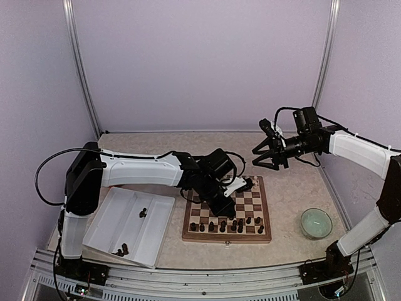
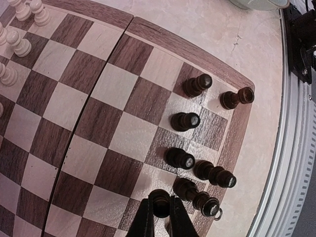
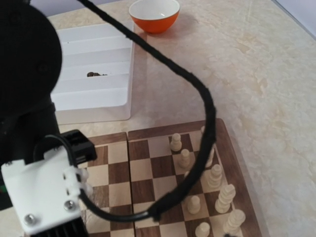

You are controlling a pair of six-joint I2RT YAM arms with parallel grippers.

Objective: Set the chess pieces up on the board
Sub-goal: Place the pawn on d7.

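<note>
Top external: left gripper (image 1: 220, 202) is low over the middle of the board (image 1: 225, 239). The dark chess pieces (image 1: 211, 226) stand mostly in the near rows, and a few more lie in the white tray (image 1: 106, 213) left of the board. Right gripper (image 1: 269, 157) hangs above the board's far right corner, well apart from the pieces. Its jaws look part open with nothing seen between them. Left wrist: left gripper (image 2: 161, 217) is pinched narrow on a dark pawn (image 2: 160, 200) and holds it upright by the head. Whether the pawn's base touches the wood cannot be told. Another dark piece (image 2: 197, 196) stands just beside it on the edge side, and more dark ones run along that edge. Cream pieces (image 2: 19, 44) are at the far corner of the board (image 2: 123, 98). Right wrist: own fingers are not in view. It shows only the left arm (image 3: 24, 98), the board (image 3: 148, 168) with cream pieces (image 3: 217, 175), the tray (image 3: 94, 106), and an orange bowl. Judgement: the step is seating this pawn. The gripper should bring it down square in its cell and open only slightly, because the neighbour is close. It should then lift straight up, with no sideways drift that could tip the neighbour over.
</note>
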